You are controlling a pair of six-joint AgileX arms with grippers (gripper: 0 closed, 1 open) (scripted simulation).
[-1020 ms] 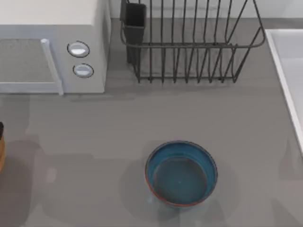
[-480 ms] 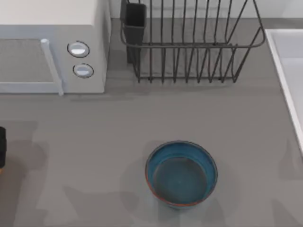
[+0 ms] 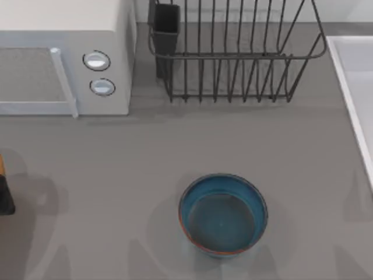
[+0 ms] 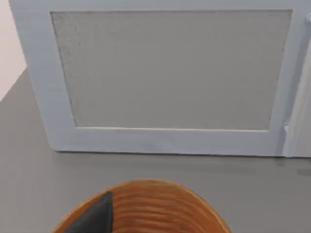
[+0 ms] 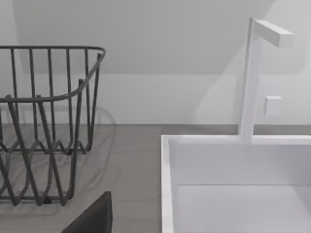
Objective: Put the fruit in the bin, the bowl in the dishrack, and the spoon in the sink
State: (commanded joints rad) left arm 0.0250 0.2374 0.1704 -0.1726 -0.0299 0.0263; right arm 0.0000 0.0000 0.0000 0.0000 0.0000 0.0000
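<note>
Teal-blue bowl [image 3: 222, 214] sits upright on the grey desk [image 3: 116, 163], near side, a bit right of centre, nothing touching it. Black wire dishrack [image 3: 233, 55] stands at the far side, its utensil cup [image 3: 166, 26] on the left corner; white microwave [image 3: 64, 58] is left of it. Sink [image 3: 355, 87] lies at the right edge, with a white faucet [image 5: 252, 77] behind it. Left pincer [image 3: 4, 192] is at the desk's far left edge, over an orange ribbed thing [image 4: 146, 208]; cannot tell if clenched. Right pincer finger [image 5: 92, 218] shows between dishrack and sink; state cannot be told.

A grey table [image 3: 116, 175] holds a white microwave [image 3: 64, 58] against a pale wall [image 5: 170, 58].
</note>
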